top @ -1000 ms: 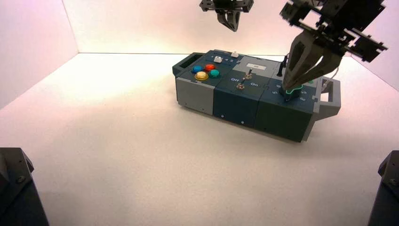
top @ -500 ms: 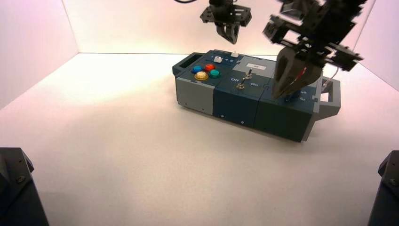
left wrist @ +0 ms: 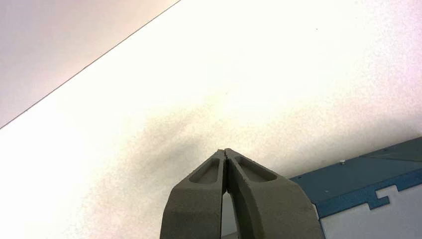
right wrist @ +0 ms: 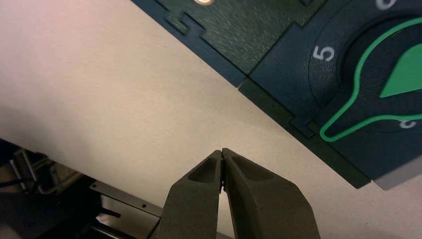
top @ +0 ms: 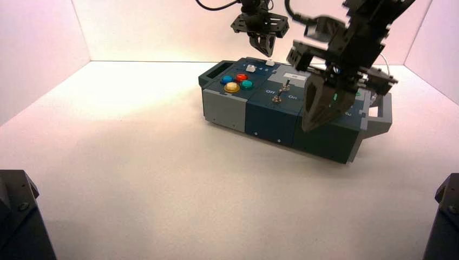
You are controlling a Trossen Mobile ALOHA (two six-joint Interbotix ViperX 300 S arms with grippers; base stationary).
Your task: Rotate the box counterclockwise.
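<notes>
The box [top: 270,116] lies slantwise on the white table, its grey end with four coloured buttons [top: 236,83] at the left and its handle [top: 382,110] at the right. My right gripper [top: 310,124] is shut and empty, with its tips low at the box's near edge by the knob module. The right wrist view shows that gripper [right wrist: 221,151] over bare table, just off the box edge [right wrist: 278,107], with the green knob [right wrist: 398,84] and a "5" beside it. My left gripper [top: 266,51] is shut and empty above the box's far edge. In its wrist view the left gripper [left wrist: 225,151] hangs over the table beside a box corner [left wrist: 358,174].
White walls [top: 43,38] close in the table on the left, back and right. Two toggle switches [top: 277,97] stand on the box's middle module. Dark arm bases [top: 19,216] sit at both near corners. The table [top: 135,162] stretches left and in front of the box.
My right gripper came off the knob, shut, and moved left and down to the box's near edge. The left gripper dropped slightly toward the far edge. The box has not moved.
</notes>
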